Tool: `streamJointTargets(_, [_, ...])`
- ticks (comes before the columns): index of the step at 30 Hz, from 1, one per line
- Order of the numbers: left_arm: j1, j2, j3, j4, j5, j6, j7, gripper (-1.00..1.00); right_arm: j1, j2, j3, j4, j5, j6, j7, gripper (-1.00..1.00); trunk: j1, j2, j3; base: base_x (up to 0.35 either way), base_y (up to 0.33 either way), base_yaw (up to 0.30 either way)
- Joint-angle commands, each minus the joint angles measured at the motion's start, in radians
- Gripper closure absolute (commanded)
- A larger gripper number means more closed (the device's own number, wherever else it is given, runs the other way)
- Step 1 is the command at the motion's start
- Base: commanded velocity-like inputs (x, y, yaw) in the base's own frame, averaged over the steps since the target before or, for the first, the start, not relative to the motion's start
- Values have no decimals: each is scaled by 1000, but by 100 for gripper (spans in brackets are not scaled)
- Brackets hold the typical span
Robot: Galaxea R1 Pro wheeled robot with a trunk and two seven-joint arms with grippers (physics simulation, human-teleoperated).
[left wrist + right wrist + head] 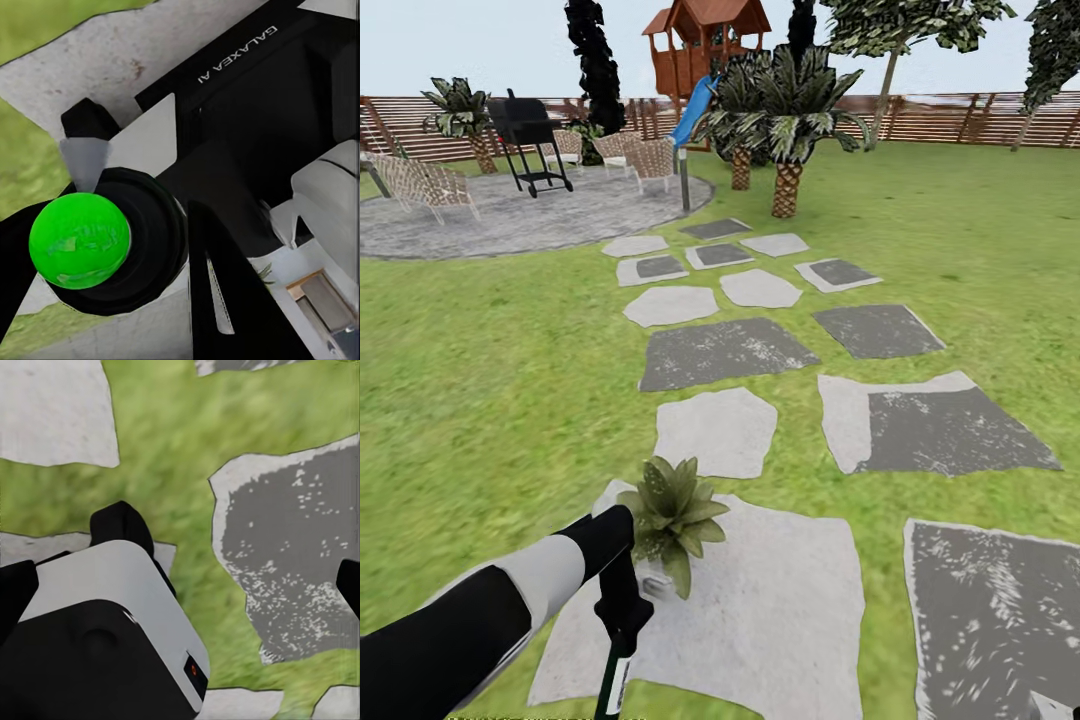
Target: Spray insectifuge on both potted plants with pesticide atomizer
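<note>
Right now my left arm reaches in from the lower left of the head view, its left gripper (622, 612) just below a potted plant (673, 518) that sits on a pale stepping stone (780, 610) at the bottom centre of the frame. The jaws are clamped on the pesticide atomizer (612, 680), whose dark green body with its white label hangs down to the bottom edge. In the left wrist view its bright green top (79, 240) fills the lower left. The right gripper (180, 574) looks down on lawn (180, 450) and grey stones; whether its jaws are apart I cannot tell.
</note>
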Motion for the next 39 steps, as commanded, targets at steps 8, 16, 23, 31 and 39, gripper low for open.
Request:
streamJointTargets(8, [4,0,27,-1,-11,5,-7,100,-1,1,0,-1,10,3,9,-100,0,0,-5,0,0,231])
streamJointTargets(16, [4,0,28,-1,-11,5,-6,100,-1,0,0,-1,11,3,8,-100,0,0,-9,0,0,245])
streamJointTargets(23, [4,-3,29,0,-10,5,-6,100,-1,0,0,-1,11,3,8,-100,0,0,-13,0,0,245])
streamJointTargets(31, [4,-2,98,-1,-11,5,-5,100,-1,0,0,-1,11,3,9,-100,0,0,-18,0,-139,241])
streamJointTargets(39, [4,-3,136,-2,-12,5,-4,100,-1,0,0,10,11,3,8,-100,0,0,-21,0,-341,136])
